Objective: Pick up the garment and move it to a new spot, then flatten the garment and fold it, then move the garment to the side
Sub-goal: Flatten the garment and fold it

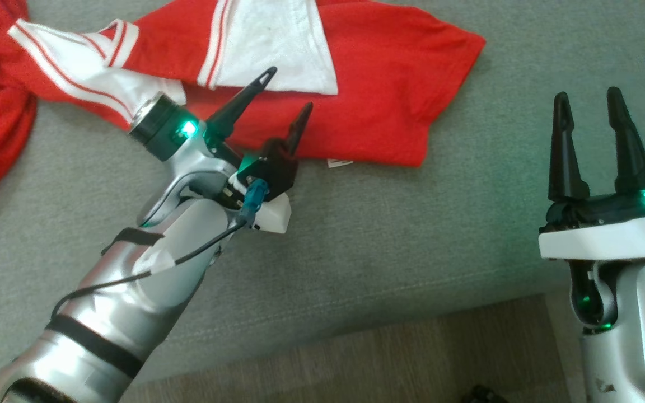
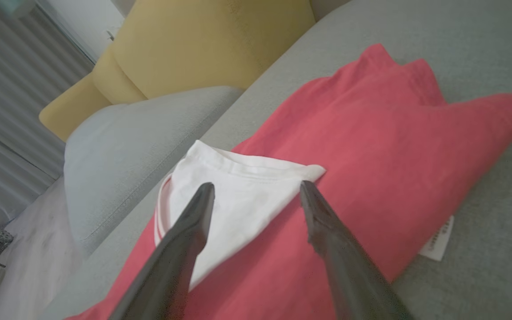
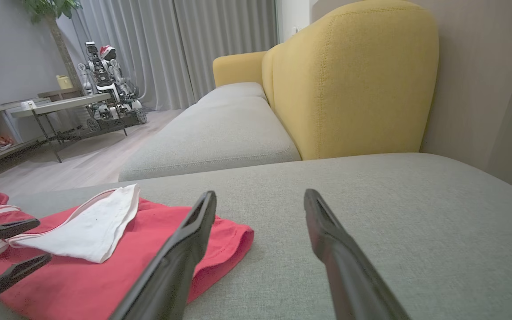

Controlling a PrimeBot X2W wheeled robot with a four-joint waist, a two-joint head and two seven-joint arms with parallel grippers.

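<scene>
Left gripper (image 1: 290,88): mine, fingers spread wide, nothing between them, over near edge of garment (image 1: 378,84). Garment: red with white panel (image 1: 272,50), rumpled on grey sofa cushion (image 1: 412,235), label (image 1: 339,163) poking out at near hem. Right gripper (image 1: 588,94): spread too, empty, over bare cushion, well apart from garment.

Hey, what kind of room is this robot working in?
Most likely a home living room: a grey sofa with a yellow backrest, floor-length curtains, and a table on a wood floor.
</scene>
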